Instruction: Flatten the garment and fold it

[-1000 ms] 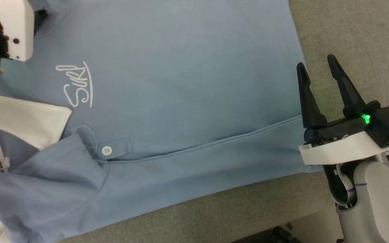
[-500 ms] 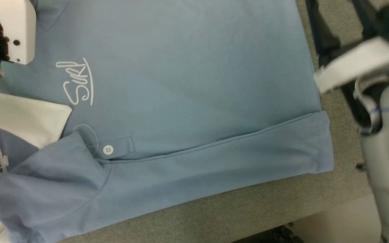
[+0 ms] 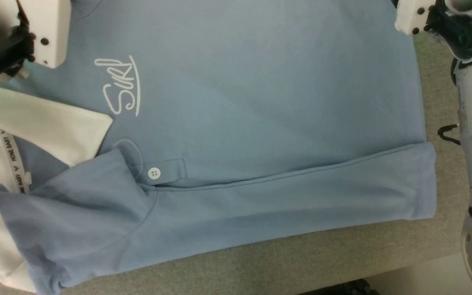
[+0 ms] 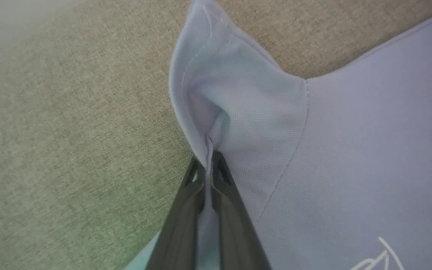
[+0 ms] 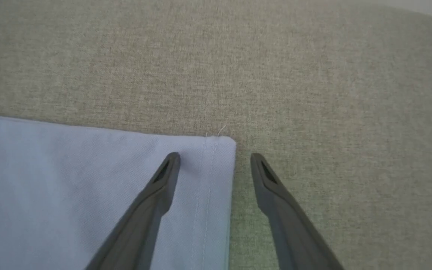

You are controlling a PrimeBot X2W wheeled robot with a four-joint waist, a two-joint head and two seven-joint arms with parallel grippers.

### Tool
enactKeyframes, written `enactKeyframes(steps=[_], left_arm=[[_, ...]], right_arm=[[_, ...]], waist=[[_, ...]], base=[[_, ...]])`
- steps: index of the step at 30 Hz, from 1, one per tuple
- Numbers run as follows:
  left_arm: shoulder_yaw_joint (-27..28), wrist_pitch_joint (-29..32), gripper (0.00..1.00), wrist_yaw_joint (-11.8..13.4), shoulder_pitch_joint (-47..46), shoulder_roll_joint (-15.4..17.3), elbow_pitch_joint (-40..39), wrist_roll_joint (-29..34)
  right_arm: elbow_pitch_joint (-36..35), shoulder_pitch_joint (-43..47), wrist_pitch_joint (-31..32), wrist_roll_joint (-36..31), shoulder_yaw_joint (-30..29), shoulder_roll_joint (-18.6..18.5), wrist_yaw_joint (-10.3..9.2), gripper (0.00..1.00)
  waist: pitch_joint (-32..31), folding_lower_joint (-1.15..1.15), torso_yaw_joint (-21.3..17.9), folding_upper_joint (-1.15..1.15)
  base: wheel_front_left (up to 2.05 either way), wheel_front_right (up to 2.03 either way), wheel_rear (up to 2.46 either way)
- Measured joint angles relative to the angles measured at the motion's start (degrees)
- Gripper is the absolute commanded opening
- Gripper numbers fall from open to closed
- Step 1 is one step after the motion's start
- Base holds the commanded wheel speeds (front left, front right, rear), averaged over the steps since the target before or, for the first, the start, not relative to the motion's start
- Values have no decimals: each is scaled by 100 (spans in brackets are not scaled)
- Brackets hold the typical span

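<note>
Worktop (image 3: pixel 301 254): flat surface covered in grey-beige woven fabric of fine, uniform texture. Its near edge runs at a slant in the head view. Just beyond that edge lies a pale, smooth floor (image 3: pixel 420 274). A dark object (image 3: pixel 342 287) sits below the same edge; too little shows to identify it. In the right wrist view the worktop's far corner is rounded. Lighting over the worktop is soft and even.

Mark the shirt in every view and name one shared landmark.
Head: shirt covers most of the picture.
Left wrist: right side, sleeve pinched in the left fingers.
Right wrist: lower left, hem edge between the open right fingers.
Landmark: white script, also at the left wrist view's bottom right.
</note>
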Motion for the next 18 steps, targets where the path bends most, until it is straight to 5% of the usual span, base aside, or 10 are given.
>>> enactKeyframes(steps=[6,7,10,14,18], left_arm=[[-63,-101,0,-87,-103,-163,29,-12],[-80,-111,0,-91,-113,-170,36,-12],[-100,-143,0,-98,-127,-197,65,-13],[-96,-281,0,-125,-119,-202,120,-24],[-47,-962,0,-248,108,-172,182,-52]], right_arm=[[398,-350,760,-316,-321,86,-1,95],[439,-409,894,-380,-380,103,-1,51],[487,-523,1273,-581,-510,185,-1,0],[350,-478,1464,-717,-573,249,0,0],[-10,-146,955,-549,-464,293,-1,0]], waist=[[54,0,175,0],[59,0,192,0],[63,0,216,0],[26,0,221,0],[-93,1,225,0]], base=[[0,0,0],[0,0,0],[0,0,0],[0,0,0],[0,0,0]])
